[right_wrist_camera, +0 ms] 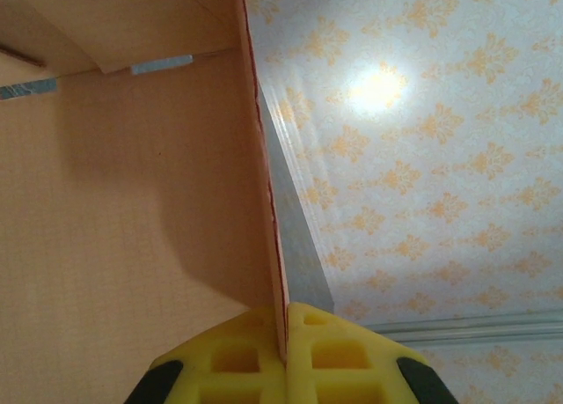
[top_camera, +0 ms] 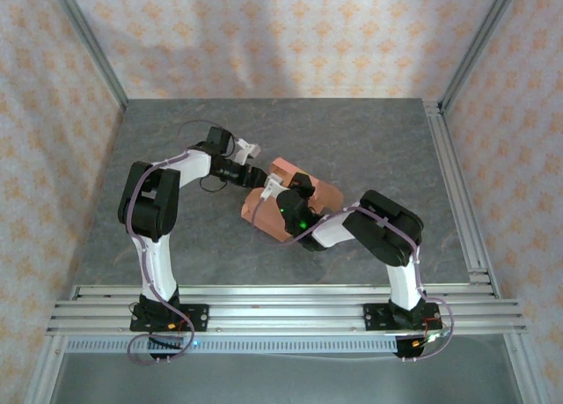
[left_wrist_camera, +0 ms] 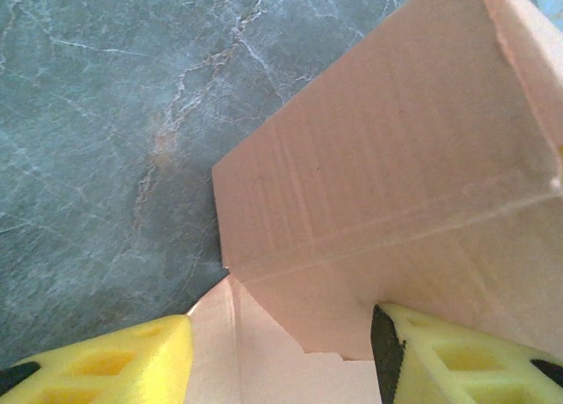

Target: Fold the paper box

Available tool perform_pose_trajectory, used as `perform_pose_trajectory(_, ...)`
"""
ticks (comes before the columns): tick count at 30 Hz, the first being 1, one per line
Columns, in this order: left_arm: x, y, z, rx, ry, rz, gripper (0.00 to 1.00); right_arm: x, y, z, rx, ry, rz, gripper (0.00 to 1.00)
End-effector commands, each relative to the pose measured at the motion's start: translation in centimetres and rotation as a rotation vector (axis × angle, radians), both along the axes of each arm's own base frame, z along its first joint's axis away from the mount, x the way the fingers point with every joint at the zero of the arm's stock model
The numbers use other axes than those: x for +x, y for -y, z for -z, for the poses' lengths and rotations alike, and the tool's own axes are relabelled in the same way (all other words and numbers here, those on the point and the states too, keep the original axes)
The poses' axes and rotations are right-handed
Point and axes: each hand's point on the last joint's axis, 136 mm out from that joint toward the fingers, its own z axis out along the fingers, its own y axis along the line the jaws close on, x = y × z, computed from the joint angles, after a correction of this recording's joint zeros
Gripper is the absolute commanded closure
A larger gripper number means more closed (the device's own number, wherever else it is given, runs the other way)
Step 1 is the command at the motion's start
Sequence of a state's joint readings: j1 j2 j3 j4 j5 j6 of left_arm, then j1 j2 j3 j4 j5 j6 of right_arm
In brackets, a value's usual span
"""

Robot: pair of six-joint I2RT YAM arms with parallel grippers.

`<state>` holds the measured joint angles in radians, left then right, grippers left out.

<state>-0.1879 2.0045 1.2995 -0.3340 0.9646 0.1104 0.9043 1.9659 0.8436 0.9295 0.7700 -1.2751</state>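
A table (top_camera: 352,140) with a dark grey top, veined like marble, is enclosed on three sides by walls (top_camera: 264,34) papered in cream with a repeated orange floral motif. Slanted aluminium posts (top_camera: 88,45) are set at the rear corners. Silver rails (top_camera: 281,300) are laid along the near edge, and another rail (top_camera: 459,193) is run down the right side. A bright patch of light (right_wrist_camera: 378,87) is reflected on the wallpaper.

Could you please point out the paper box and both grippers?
paper box (top_camera: 325,194): top external view, upper panel.
left gripper (left_wrist_camera: 281,334): left wrist view, midway between its fingertips.
right gripper (right_wrist_camera: 287,320): right wrist view, midway between its fingertips.
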Motion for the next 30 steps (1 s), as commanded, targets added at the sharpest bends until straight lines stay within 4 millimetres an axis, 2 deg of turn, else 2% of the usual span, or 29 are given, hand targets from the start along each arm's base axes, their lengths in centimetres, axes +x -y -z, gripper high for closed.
perform_pose_trajectory(1,0.6,1.2,-1.1,-0.016,0.037,0.008,0.43,-0.6,-0.5,2.7,-0.035,-0.093,-0.046,1.0)
perform_pose_trajectory(7,1.2,1.5,-0.7,-0.008,0.033,-0.021,0.43,-0.7,-0.5,2.7,-0.024,-0.098,-0.047,1.0)
perform_pose_trajectory(17,2.5,1.5,-0.2,-0.013,0.041,-0.082,0.5,-0.8,-0.6,2.7,-0.008,-0.11,-0.054,1.0)
perform_pose_trajectory(30,2.1,2.7,0.6,0.008,0.027,-0.06,0.57,-0.6,-1.1,2.4,0.003,-0.111,-0.057,1.0)
